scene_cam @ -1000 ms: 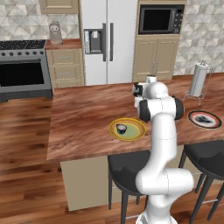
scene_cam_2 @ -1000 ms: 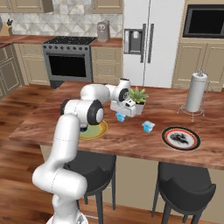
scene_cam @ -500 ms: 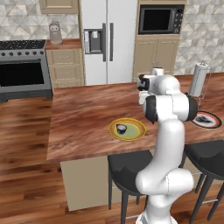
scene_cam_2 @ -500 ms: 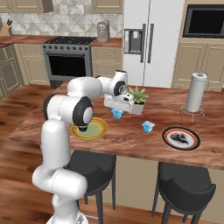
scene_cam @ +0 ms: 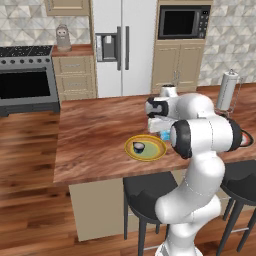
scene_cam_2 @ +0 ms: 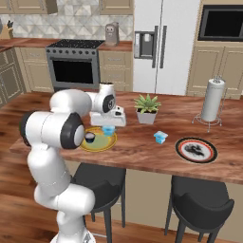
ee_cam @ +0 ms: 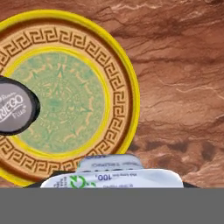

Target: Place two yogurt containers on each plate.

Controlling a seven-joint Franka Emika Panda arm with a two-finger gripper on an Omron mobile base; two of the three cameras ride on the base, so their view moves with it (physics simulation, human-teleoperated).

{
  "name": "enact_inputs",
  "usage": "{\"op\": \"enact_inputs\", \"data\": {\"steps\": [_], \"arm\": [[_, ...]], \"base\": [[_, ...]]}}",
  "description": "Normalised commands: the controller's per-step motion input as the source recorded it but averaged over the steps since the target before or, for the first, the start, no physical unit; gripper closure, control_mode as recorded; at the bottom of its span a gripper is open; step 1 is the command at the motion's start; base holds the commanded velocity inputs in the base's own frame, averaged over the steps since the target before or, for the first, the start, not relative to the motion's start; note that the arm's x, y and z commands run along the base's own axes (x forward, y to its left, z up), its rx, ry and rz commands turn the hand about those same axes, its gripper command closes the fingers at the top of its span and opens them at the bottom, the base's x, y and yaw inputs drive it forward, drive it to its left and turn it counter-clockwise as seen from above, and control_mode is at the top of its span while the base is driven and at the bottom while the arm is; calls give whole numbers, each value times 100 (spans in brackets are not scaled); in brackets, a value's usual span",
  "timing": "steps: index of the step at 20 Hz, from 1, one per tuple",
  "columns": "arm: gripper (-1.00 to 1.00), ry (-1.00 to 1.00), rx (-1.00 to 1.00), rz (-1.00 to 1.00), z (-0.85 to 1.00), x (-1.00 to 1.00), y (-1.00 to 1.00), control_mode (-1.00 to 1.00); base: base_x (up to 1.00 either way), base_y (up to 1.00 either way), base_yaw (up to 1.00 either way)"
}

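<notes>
Both base views look forward and down over the brown wooden counter (scene_cam: pixel 95 135), sharing the yellow-rimmed round plate (scene_cam_2: pixel 107 144); the hand view sits close above that plate (ee_cam: pixel 124 83).

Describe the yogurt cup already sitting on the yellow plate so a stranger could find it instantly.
Start at the long wooden island counter, then find the yellow-rimmed plate near its front edge. The round dark yogurt cup with a whitish top sits on it, unlike the light blue squarish cup that the gripper holds above the plate.
</notes>
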Motion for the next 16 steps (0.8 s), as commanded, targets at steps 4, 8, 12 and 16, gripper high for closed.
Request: {"op": "enact_inputs", "data": {"steps": [4, 8, 12, 16], "arm": [[100, 0, 1, 33, 2, 0, 67, -100], [100, 0, 3, 21, 0, 27, 23, -100], [100, 4, 1, 0, 0, 35, -3, -100], [100, 10, 13, 0, -16, 40, -22, -100]], "base": [[0, 0, 0], [0, 0, 0], [0, 0, 0], [0, 0, 0]]}}
